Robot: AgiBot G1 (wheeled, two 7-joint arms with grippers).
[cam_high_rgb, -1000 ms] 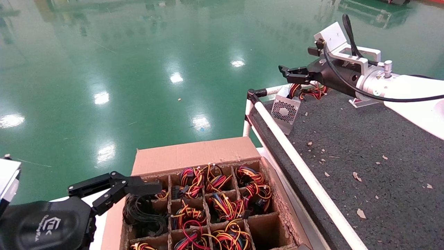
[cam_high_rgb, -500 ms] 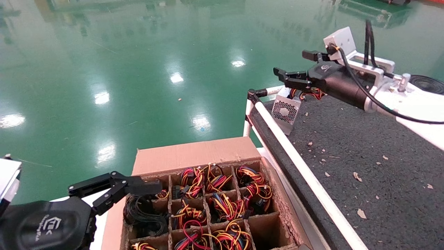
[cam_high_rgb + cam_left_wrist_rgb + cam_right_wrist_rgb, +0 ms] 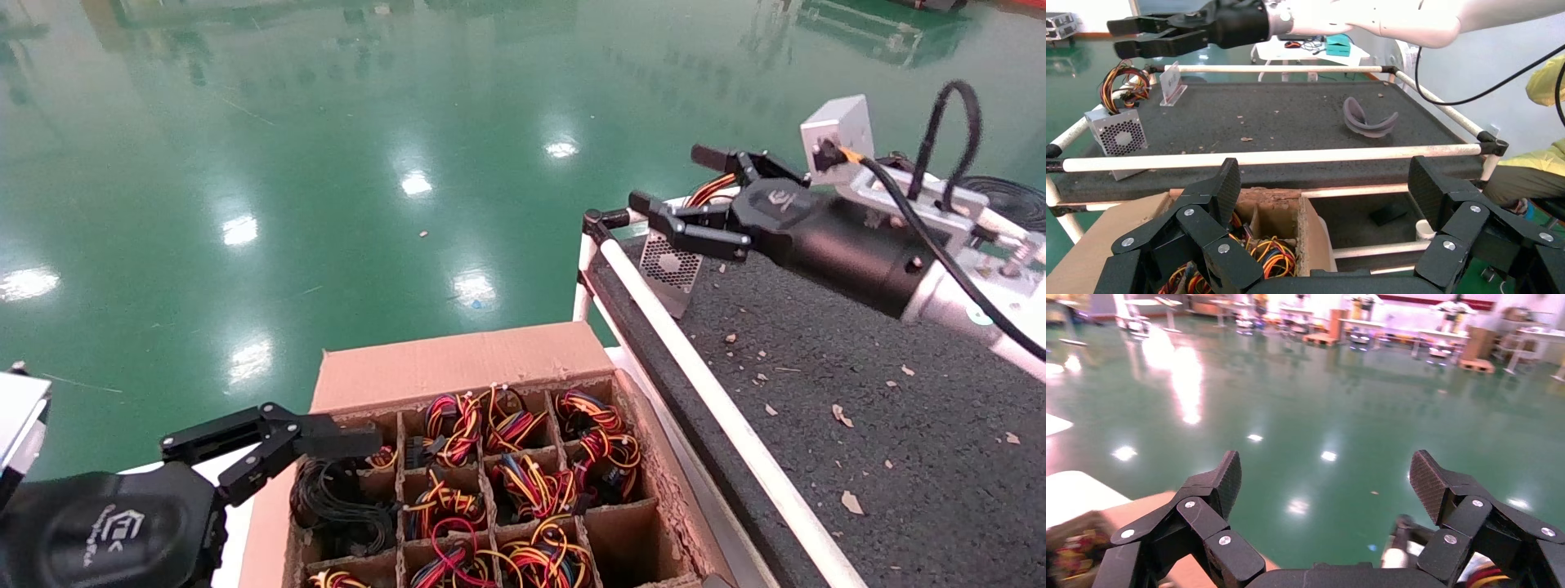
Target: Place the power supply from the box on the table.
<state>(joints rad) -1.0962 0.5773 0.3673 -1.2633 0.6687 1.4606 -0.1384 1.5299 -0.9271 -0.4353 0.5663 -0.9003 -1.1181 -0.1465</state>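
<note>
1. Power supply [image 3: 672, 268]: I log it standing on the table [image 3: 858, 376] at the far left corner, against the white rail [image 3: 695, 384], fan grille facing the box side. Its wire bundle [image 3: 1124, 86] of red, yellow and black leads lies just behind it. From the table's centre it sits at about 10 o'clock.

2. Right gripper [image 3: 672, 189]: I read its fingers as spread wide and gripping nothing. It hangs above the power supply, apart from it, pointing out over the table corner toward the green floor [image 3: 327, 163].

3. Left gripper [image 3: 323, 437]: parked over the left edge of the box [image 3: 458, 363], at about 9 o'clock of the grid. Fingers wide apart, holding nothing.

4. Box: brown carton just beside the table's left rail, flap folded outward on the far side. Most divider cells hold coloured wire loops; the cell at about 4 o'clock shows bare cardboard.

5. Black cable coil [image 3: 339, 502]: in the cells under the left gripper.

6. Grey curved piece [image 3: 1369, 119]: lying on the table, well apart from the power supply.

7. Small scraps [image 3: 842, 415]: scattered over the table top.
</note>
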